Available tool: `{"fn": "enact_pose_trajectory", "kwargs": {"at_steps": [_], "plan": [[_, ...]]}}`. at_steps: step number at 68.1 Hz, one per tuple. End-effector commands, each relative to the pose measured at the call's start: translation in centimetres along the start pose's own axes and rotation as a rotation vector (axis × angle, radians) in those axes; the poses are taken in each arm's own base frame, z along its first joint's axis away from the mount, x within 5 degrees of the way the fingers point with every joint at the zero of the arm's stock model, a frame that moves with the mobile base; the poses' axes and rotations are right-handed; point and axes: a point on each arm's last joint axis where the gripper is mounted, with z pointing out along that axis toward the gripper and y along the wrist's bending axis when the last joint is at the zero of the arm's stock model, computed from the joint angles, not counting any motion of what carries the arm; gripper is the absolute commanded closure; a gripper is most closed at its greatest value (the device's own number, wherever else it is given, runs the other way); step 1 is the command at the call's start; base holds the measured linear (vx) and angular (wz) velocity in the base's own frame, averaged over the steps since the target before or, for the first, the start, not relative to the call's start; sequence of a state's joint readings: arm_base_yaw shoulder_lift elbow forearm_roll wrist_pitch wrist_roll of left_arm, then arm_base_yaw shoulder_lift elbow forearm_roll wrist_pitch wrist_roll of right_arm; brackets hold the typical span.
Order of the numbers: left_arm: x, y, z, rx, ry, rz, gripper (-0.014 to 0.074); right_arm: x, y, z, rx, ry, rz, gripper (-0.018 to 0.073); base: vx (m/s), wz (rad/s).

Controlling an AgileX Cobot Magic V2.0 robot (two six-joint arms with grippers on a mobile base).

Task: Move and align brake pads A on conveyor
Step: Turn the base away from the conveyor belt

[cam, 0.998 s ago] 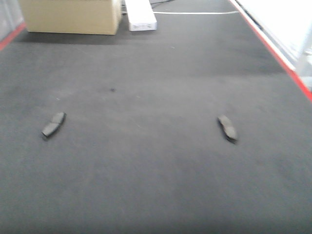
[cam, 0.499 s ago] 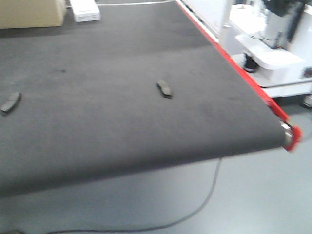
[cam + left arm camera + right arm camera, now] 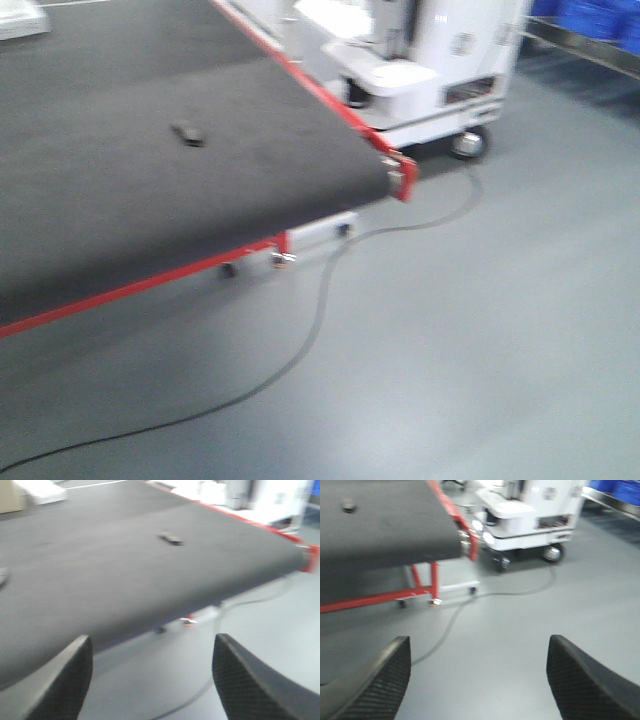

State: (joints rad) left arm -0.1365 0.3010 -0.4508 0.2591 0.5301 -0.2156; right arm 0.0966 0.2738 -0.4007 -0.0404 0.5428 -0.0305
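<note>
The conveyor is a dark belt with red edge stripes, at the left of the front view. One brake pad A lies on it well in from the right edge. In the left wrist view that pad lies mid-belt and a second pad shows at the left border. In the right wrist view one pad lies on the belt. My left gripper is open and empty, off the belt's near end. My right gripper is open and empty over bare floor. No other pads show.
A white wheeled machine stands right of the conveyor. A grey cable runs across the floor. Blue crates sit at the far right. Red conveyor legs stand under the belt end. A white box lies at the belt's far end.
The front view has swung right: the conveyor has slid to the left, the left pad has left the view, and the floor, cable and white machine have come in.
</note>
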Motion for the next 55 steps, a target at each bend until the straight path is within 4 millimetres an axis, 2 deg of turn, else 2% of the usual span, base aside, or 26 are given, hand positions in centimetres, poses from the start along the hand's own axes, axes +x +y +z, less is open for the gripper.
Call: {"fn": "enact_pose_trajectory", "kwargs": {"at_steps": [1,55], "plan": [[-1.28,-0.07,-0.18,0.010,-0.077,0.001,0.0115,-1.39,-0.13,-0.24,0.011,-0.091,-0.004,0.0020,-0.38,-0.67],[-1.28,-0.07,-0.18,0.010,-0.077,0.001,0.0115,-1.39,-0.13,-0.24,0.011,-0.091,-0.004,0.0020,-0.37,-0.71]]}}
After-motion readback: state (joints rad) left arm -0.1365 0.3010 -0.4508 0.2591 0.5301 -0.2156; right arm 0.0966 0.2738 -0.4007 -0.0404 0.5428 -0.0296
